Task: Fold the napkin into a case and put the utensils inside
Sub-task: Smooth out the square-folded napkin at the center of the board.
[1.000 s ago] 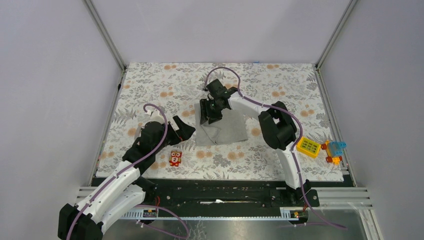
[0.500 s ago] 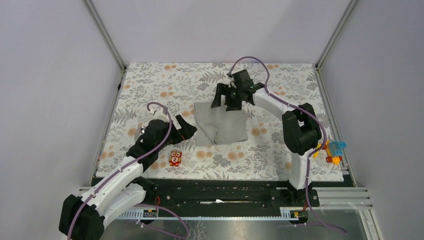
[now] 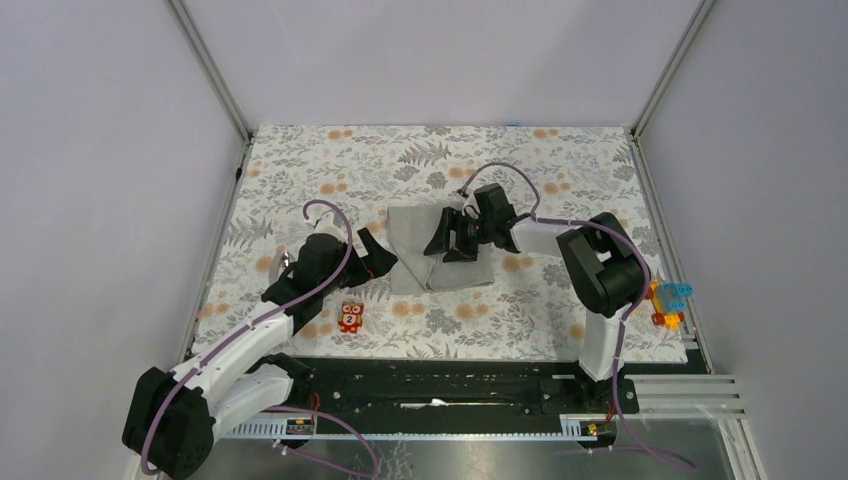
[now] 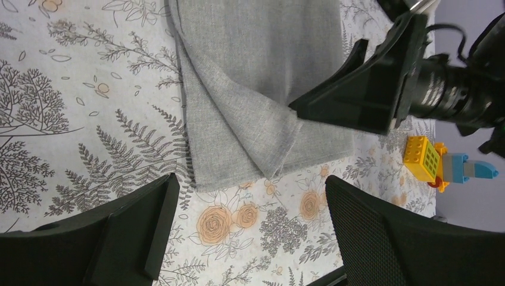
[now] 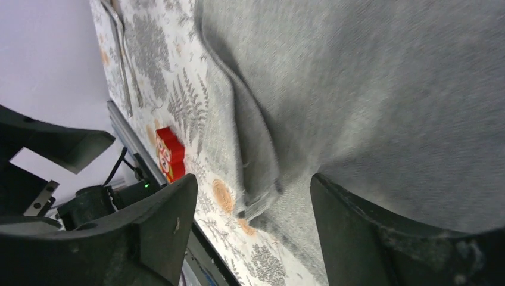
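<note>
Right end effector (image 3: 453, 241) agape over napkin (image 3: 409, 250)

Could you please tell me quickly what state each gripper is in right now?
Left gripper: open, holding nothing, by the napkin's edge.
Right gripper: open, holding nothing, just above the napkin.
</note>
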{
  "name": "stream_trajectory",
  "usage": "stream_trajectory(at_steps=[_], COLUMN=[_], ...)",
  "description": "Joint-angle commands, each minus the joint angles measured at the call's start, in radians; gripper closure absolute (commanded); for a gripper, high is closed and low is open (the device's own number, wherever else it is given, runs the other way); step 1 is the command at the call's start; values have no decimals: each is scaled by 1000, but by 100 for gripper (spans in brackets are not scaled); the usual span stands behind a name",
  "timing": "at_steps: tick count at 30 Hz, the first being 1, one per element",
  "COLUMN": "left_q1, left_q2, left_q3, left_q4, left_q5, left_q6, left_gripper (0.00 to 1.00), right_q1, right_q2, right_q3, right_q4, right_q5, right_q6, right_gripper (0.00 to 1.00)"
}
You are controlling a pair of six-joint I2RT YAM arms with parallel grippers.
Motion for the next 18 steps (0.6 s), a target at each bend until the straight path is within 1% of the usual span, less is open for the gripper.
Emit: stream_trajectory(at_steps=[1, 3, 6, 8, 9, 11, 14, 16, 18], left_q1=[5, 6, 7, 8, 7, 8, 16, 18, 19], left_q2=[-12, -23, -36, -47, -52, -59, -54, -40, -8], left_q3=[67, 70, 77, 78, 78, 79, 85, 89, 93], left_q4=[22, 13, -10, -24, -30, -39, -49, -41, -25], left_q5=[-14, -26, -42, -54, -57, -86, -91, -82, -55], left_q6=[22, 25, 30, 33, 35, 37, 40, 40, 38], left_gripper=[1, 1, 1, 1, 1, 1, 1, 1, 1], right_q1=[69, 101, 145, 184, 198, 221, 218, 208, 187], right_q2=[-55, -52, -36, -39, -49, -75, -142, -182, -218], right_q3=[-53, -45, -24, -3, 4, 14, -16, -31, -50], right_q4=[160, 144, 137, 138, 141, 141, 109, 51, -22], right_q5=[-59, -28, -25, -34, -37, -46, -8, 28, 66], right_q6=[66, 57, 53, 53, 55, 56, 47, 16, -4], right_gripper=[28, 33, 37, 38, 37, 32, 20, 15, 14])
